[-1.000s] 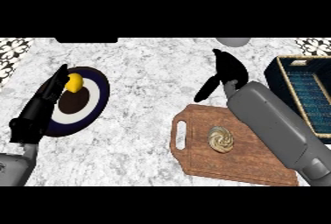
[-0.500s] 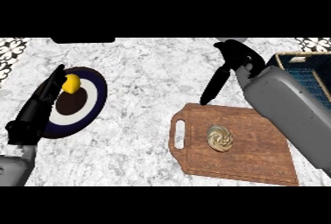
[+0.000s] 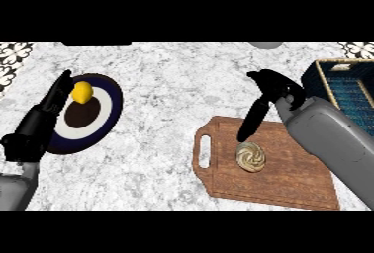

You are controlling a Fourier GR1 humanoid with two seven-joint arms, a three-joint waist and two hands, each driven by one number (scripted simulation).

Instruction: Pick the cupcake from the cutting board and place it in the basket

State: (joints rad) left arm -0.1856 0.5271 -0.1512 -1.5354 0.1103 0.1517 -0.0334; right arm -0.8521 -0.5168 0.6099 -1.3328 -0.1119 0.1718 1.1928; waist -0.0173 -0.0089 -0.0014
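On our marble counter (image 3: 168,163), the cupcake (image 3: 251,156) sits on the wooden cutting board (image 3: 292,183). Our right hand (image 3: 272,96) hangs above, fingers straight, grasping nothing. Left hand (image 3: 38,123) rests open beside a plate (image 3: 102,121). The basket (image 3: 349,89) lies far right.

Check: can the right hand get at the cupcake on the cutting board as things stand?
Probably yes. The right hand is open, its fingers pointing down just above the cupcake, which sits alone on the cutting board. Nothing lies between them.
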